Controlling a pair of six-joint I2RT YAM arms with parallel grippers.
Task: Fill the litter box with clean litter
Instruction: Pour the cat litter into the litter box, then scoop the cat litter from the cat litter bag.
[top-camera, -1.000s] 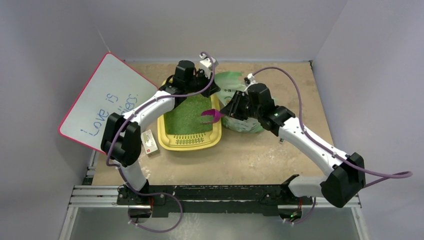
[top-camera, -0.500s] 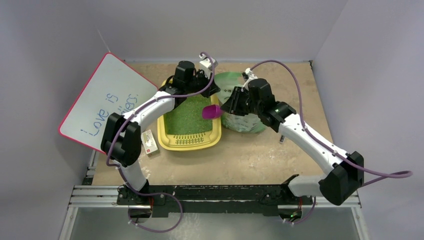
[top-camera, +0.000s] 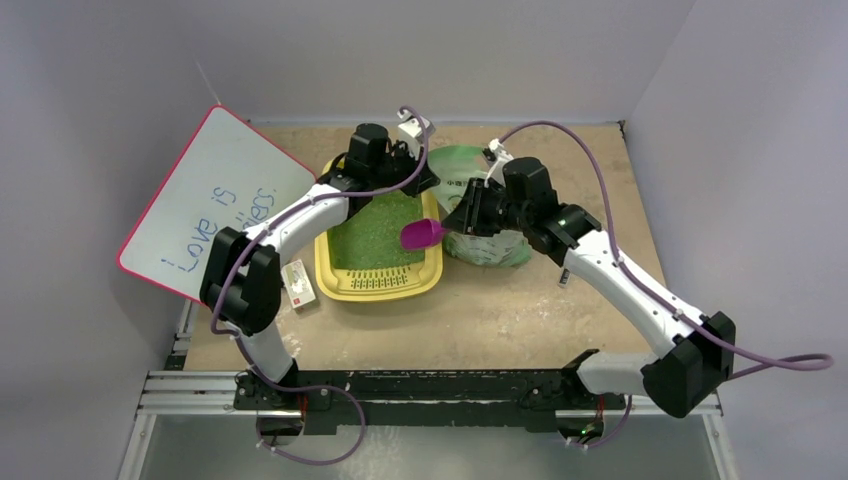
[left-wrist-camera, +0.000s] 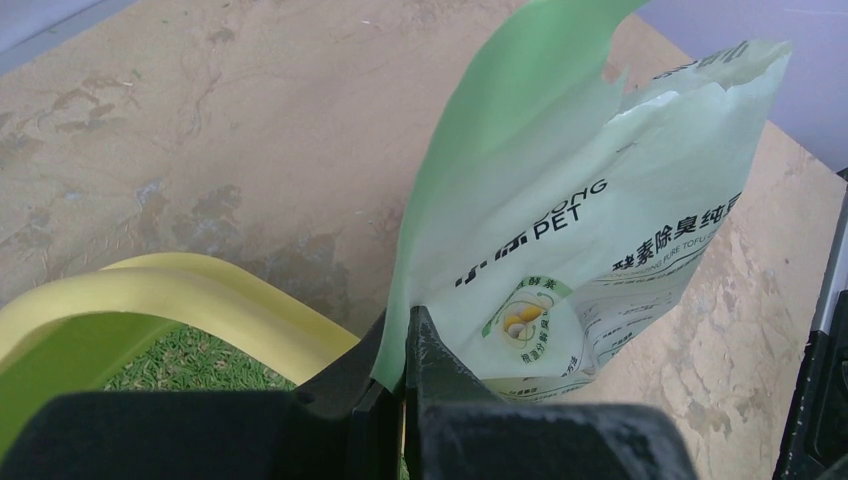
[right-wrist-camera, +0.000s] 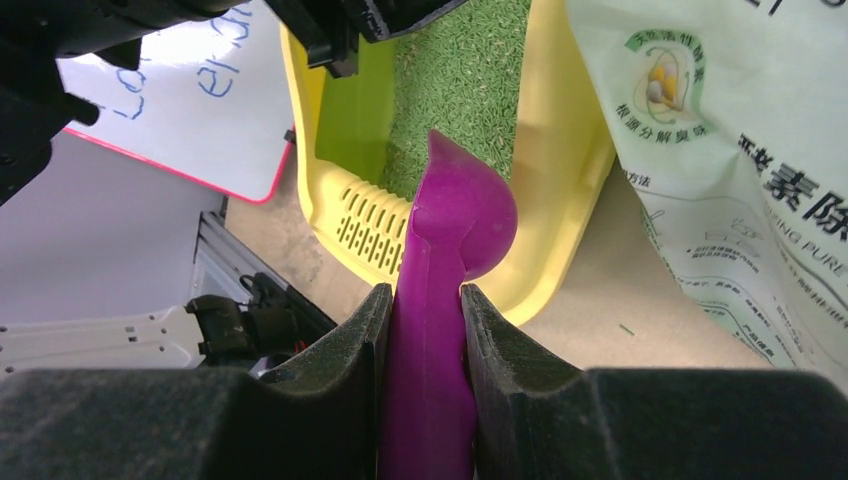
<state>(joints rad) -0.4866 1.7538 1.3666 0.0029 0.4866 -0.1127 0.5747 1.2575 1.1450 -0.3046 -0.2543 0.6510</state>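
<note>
Toward the far edge of the tabletop (top-camera: 520, 300): yellow rounded plastic litter box (top-camera: 432, 270), floored with fine green granules (top-camera: 375, 235). Right tool (right-wrist-camera: 425, 300) gripping purple plastic scoop (top-camera: 420, 235) over its rim; left tool (left-wrist-camera: 405, 325) pinching pale green printed bag (left-wrist-camera: 600, 200). Mid-scooping, probably; next, dip into bag.

Right gripper (right-wrist-camera: 424, 340) clamps purple scoop (right-wrist-camera: 450, 260); litter box (right-wrist-camera: 555, 190) holds green litter (right-wrist-camera: 460, 80).
</note>
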